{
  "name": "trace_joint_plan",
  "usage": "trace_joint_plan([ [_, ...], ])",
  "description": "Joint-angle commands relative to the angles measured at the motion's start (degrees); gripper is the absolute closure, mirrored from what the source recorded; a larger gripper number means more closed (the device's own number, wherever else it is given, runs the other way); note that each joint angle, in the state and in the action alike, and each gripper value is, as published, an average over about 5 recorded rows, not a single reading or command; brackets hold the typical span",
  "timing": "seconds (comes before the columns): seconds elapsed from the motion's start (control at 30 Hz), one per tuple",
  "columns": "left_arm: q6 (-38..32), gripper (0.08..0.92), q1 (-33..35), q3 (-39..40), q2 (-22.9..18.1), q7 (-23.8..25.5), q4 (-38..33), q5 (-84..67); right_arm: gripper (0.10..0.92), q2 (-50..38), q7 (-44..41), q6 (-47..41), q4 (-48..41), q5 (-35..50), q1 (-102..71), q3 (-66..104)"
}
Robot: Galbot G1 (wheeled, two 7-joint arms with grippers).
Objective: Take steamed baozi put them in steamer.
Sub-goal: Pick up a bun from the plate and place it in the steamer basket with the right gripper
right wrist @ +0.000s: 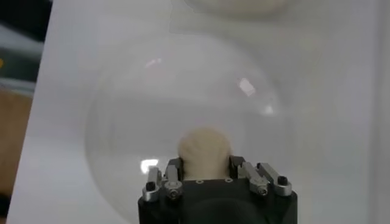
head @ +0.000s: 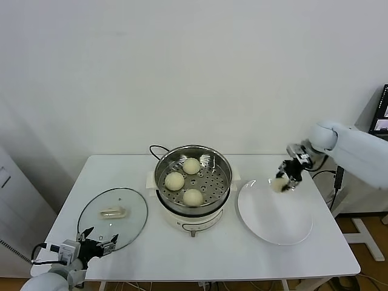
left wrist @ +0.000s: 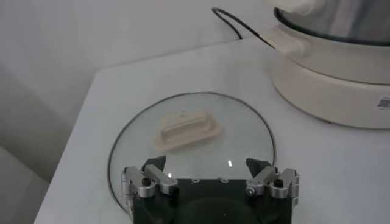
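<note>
Three pale round baozi [head: 183, 180] lie in the shiny steel steamer [head: 219, 162] on its cream cooker base at the table's middle. My right gripper [head: 284, 182] is shut on a fourth baozi [head: 279, 185] and holds it over the far part of the white plate [head: 285, 224]. In the right wrist view the baozi [right wrist: 205, 152] sits between the fingers, above the plate [right wrist: 122, 115]. My left gripper [head: 97, 242] is open and empty at the table's front left, beside the glass lid [head: 128, 224]. In the left wrist view it [left wrist: 210, 167] hangs over the lid [left wrist: 244, 134].
The glass lid with its cream handle [head: 113, 211] lies flat left of the steamer. A black cord [head: 154, 149] runs behind the cooker. The cooker base [left wrist: 329, 85] shows in the left wrist view. A monitor edge [head: 382, 112] stands at the far right.
</note>
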Motion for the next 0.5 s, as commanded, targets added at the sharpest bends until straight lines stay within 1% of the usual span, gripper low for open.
trace_joint_plan([
  [0.03, -0.1, 0.177, 0.0, 0.0, 0.1, 0.0, 0.4, 0.0, 0.568, 5.5, 2.5, -13.2, 10.6, 17.3, 19.0, -14.4],
  [0.17, -0.1, 0.177, 0.0, 0.0, 0.2, 0.0, 0.2, 0.0, 0.567, 8.9, 3.4, -15.7, 10.2, 20.3, 20.1, -14.8],
  [0.33, -0.1, 0.177, -0.1, 0.1, 0.1, 0.0, 0.0, 0.0, 0.567, 13.3, 6.6, -18.3, 10.0, 25.7, 19.7, -14.3],
  [0.5, 0.0, 0.177, -0.1, 0.1, -0.1, 0.0, -0.1, 0.0, 0.567, 17.1, 10.2, -20.8, 10.0, 27.7, 17.4, -12.8],
])
